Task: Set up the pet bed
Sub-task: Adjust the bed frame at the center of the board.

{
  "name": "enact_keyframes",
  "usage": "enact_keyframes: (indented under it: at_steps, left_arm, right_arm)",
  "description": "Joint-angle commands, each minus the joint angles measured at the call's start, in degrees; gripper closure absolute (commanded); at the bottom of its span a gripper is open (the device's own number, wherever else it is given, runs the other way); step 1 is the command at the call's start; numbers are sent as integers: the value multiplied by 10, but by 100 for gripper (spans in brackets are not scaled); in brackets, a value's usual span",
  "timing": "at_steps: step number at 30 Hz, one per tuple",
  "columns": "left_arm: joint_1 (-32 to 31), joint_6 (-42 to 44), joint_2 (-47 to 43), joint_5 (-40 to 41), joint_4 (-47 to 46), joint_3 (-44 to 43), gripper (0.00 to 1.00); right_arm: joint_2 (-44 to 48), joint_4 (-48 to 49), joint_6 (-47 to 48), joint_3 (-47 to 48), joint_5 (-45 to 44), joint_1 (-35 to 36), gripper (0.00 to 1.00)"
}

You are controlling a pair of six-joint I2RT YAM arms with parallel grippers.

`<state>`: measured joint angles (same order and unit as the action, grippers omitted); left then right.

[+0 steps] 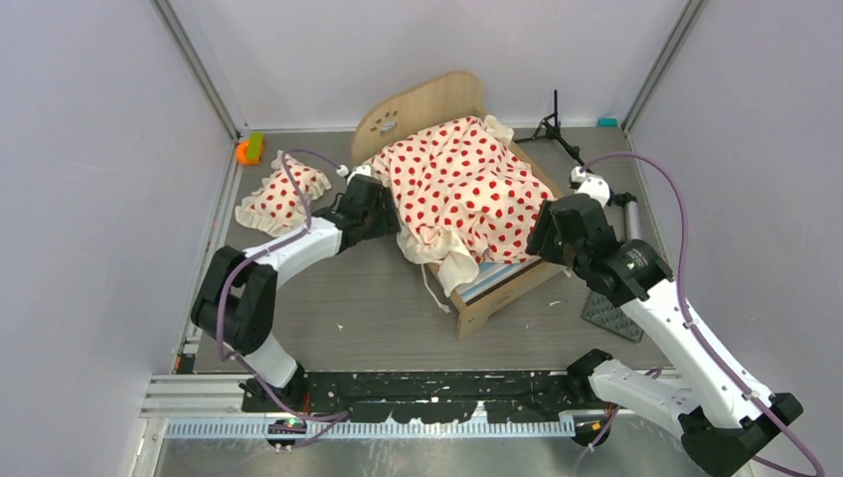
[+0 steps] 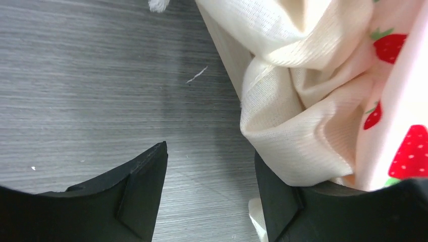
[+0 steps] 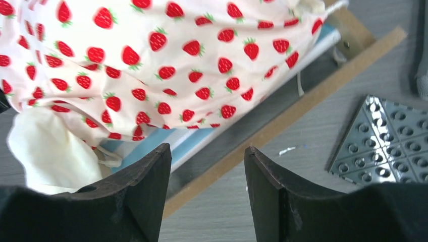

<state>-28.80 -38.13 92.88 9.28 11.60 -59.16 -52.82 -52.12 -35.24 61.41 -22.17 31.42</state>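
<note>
Left gripper: jaws apart, nothing between them, cream cloth lying against one finger. Right gripper: jaws apart, empty, over the bed's wooden rail.

Small light-wood pet bed sits mid-table, angled. A cream strawberry-print ruffled cover is draped crumpled over the blue-white striped mattress. A matching ruffled pillow lies on the table to its left. A dark studded square mat lies to its right.

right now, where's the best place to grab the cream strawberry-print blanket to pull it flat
Take the cream strawberry-print blanket by its bunched plain-cream fold hanging off the left side of the light-wood pet bed, coming in from the left with the open left claw: that fold is thick, loose and right beside it.
</note>
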Motion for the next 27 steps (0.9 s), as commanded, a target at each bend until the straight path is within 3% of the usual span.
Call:
enact_keyframes:
  at_steps: [1,8,14,20,27]
  left_arm:
    - [3,26,-47,-33,-19,-32,34]
    - [-10,34,-200,-57,57,7,39]
    - [-132,129,-300,-44,144,-45,32]
    - [-216,168,-259,-30,171,-122,20]
    - [-220,157,-117,24,207,-205,17]
  right_arm:
    - [-38,9,78,49,9,0,40]
    - [-49,20,116,101,81,0,46]
    - [-53,9,87,121,128,-2,46]
    - [-65,-7,54,146,144,-3,46]
    - [-93,2,64,179,92,-13,46]
